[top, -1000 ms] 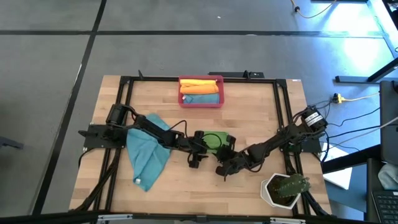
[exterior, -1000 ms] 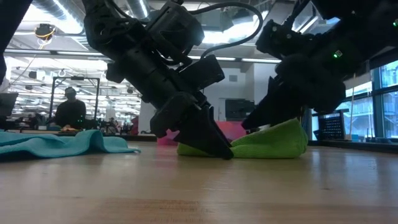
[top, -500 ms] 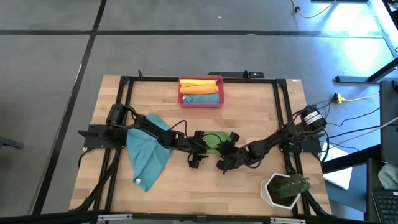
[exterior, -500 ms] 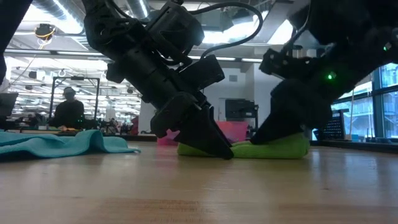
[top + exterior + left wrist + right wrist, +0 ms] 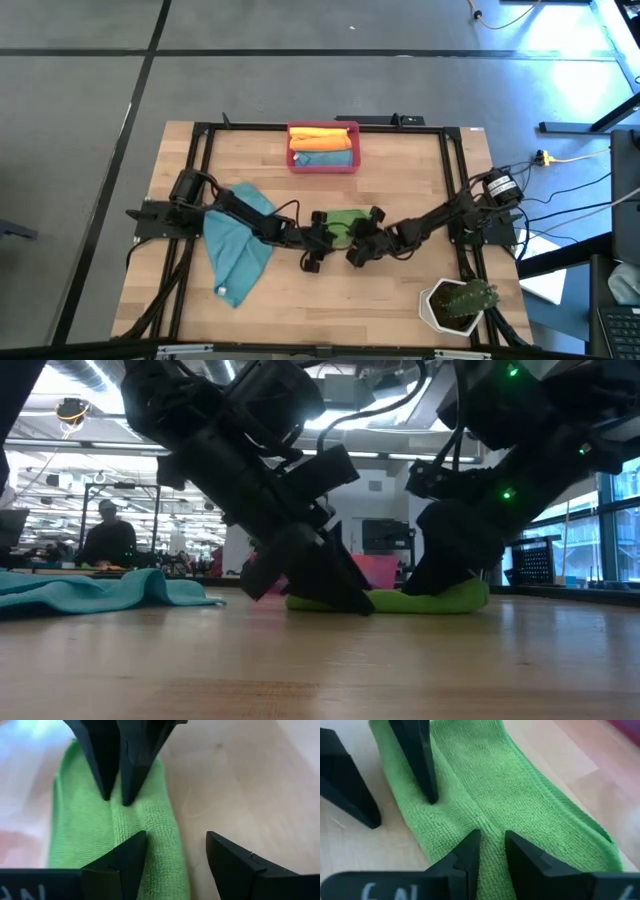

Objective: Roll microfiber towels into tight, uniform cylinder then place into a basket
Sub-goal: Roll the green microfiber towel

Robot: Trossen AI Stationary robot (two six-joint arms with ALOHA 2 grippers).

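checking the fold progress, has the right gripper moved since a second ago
Yes. In the high view the right gripper has moved away from the plant pot, toward the red basket, onto the green towel.

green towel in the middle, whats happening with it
Both arms are working on the green towel, which lies folded into a flat strip at the middle of the table. The left hand is open, one finger on the towel's edge and one on bare wood. The right hand has its fingers nearly together, pinching a ridge of the cloth. An orange towel and a blue one already sit rolled in the red basket; a teal towel waits unrolled at the left.
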